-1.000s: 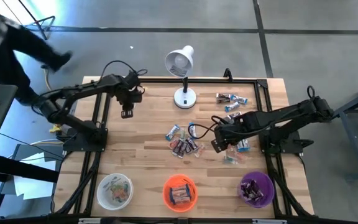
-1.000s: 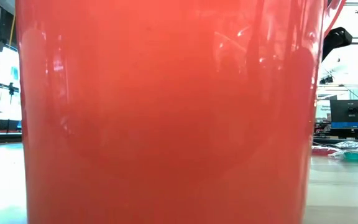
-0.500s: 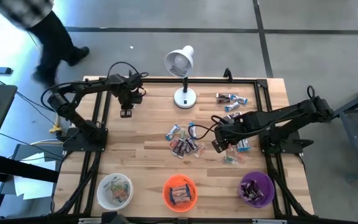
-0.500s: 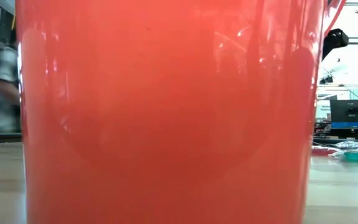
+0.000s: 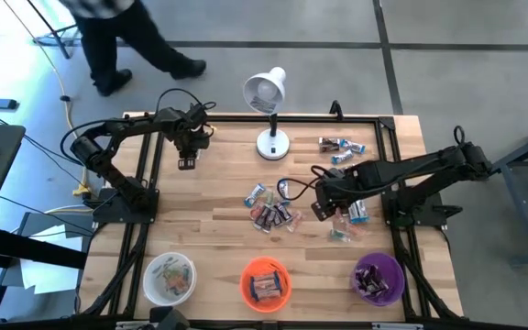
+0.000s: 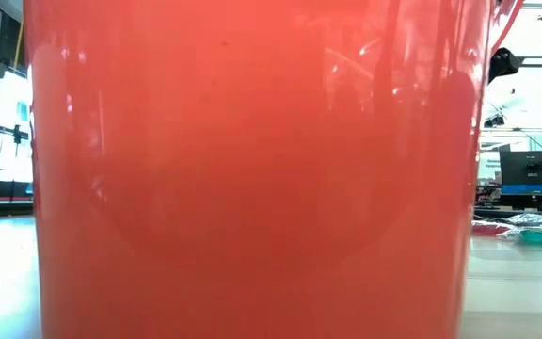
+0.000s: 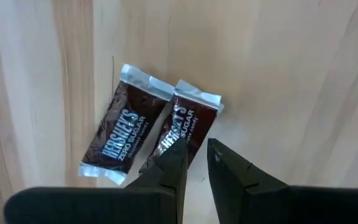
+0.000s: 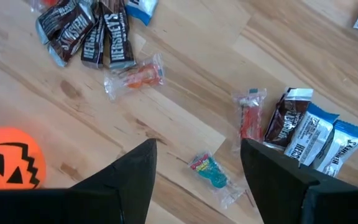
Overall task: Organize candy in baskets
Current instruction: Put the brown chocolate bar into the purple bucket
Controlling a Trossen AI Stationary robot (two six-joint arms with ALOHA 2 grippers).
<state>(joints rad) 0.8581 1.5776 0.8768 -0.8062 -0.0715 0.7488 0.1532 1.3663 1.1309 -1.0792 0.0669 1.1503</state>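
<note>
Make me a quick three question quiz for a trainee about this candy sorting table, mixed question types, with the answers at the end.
1. True or false: the left end effector hovers over two dark brown Hershey's wrapped candies lying on the wood.
2. Multiple choice: the small round bright orange basket at the table's near edge sits between which two? A) white and purple baskets B) lamp and white basket C) two purple baskets
3. Fill in: the right end effector has its fingers ____ above scattered clear-wrapped candies.

Key: 1 true; 2 A, the round white translucent basket and round purple basket; 3 open.
</note>
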